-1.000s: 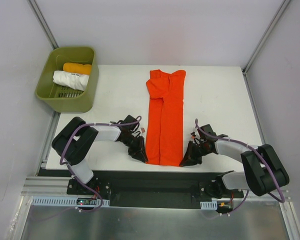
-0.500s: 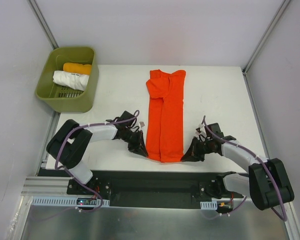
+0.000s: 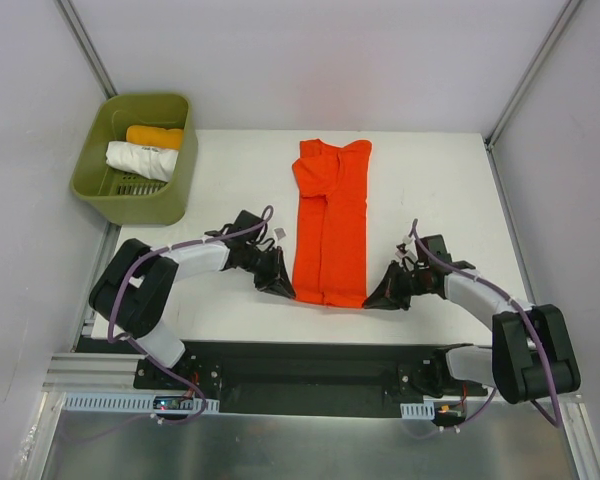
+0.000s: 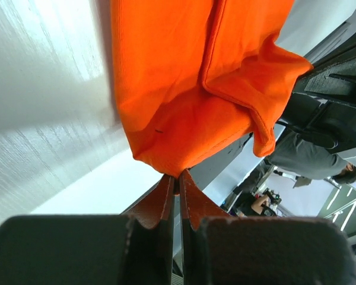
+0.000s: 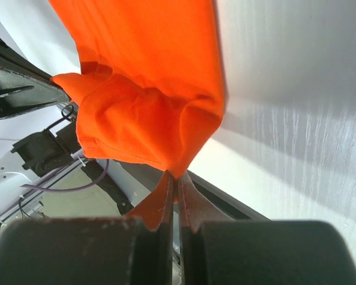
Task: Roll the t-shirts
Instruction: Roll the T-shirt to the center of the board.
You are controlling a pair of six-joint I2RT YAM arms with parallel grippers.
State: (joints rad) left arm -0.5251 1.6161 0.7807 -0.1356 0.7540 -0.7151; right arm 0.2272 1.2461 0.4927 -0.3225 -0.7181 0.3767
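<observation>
A red-orange t-shirt (image 3: 330, 220) lies folded into a long narrow strip down the middle of the white table (image 3: 430, 190). Its near end is lifted and curled back toward the far side. My left gripper (image 3: 285, 291) is shut on the strip's near left corner. My right gripper (image 3: 374, 299) is shut on the near right corner. In the left wrist view the pads (image 4: 164, 199) pinch a point of the orange cloth (image 4: 184, 89). The right wrist view shows the same: pads (image 5: 162, 199) pressed together on the bunched cloth (image 5: 148, 113).
A green basket (image 3: 100, 185) stands at the table's far left corner, holding a rolled white garment (image 3: 140, 160) and a rolled yellow-orange one (image 3: 154, 136). Grey walls with metal posts enclose the table. A black rail (image 3: 310, 370) runs along the near edge.
Both grippers closed on the near corners of the t-shirt and moved away from the table's near edge, lifting the hem and folding it back over the strip, which now looks shorter.
</observation>
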